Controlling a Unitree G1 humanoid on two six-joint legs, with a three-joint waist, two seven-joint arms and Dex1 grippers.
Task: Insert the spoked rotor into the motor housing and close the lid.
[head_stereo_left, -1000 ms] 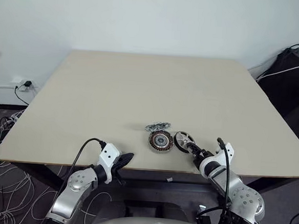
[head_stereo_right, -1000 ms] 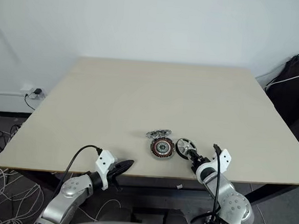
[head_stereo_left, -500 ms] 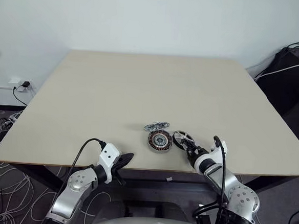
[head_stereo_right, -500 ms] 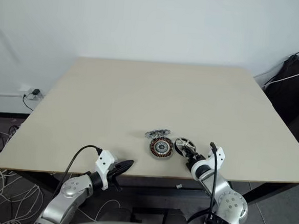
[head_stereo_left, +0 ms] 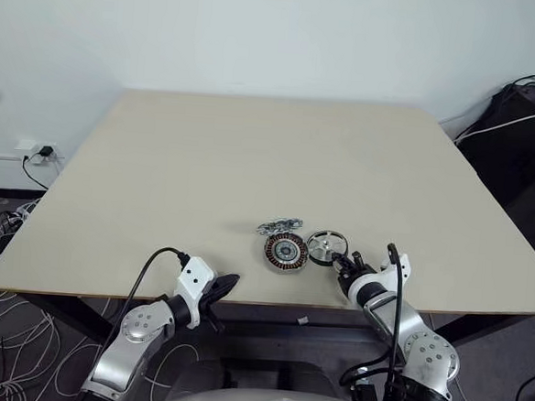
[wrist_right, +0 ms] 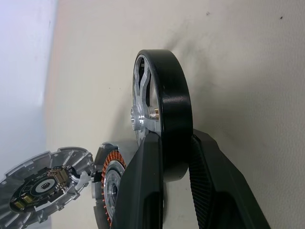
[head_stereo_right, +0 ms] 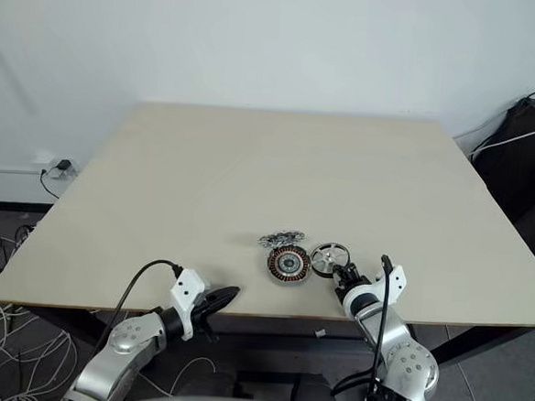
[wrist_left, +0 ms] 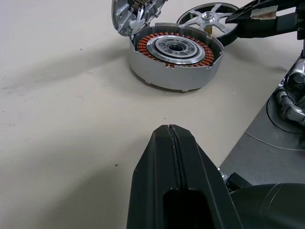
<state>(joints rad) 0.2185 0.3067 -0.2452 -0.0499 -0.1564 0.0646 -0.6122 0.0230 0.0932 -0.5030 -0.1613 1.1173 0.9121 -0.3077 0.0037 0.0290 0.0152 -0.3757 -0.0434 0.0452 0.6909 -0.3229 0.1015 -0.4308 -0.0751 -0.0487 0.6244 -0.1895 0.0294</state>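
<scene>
A: We're looking at the table (head_stereo_left: pixel 252 154) first: the motor housing (head_stereo_left: pixel 285 252) is sitting near its front edge, lid (head_stereo_left: pixel 278 226) hinged open behind it, spoked rotor (head_stereo_left: pixel 324 246) just to its right.

B: Yep, our right gripper (wrist_right: pixel 174 157) is pinching the rotor's black rim edge-on, jaws narrow. It's probably stiff, slick metal, so the rim's the spot. Our left gripper (wrist_left: pixel 172 157) is idling, jaws closed on nothing.
</scene>
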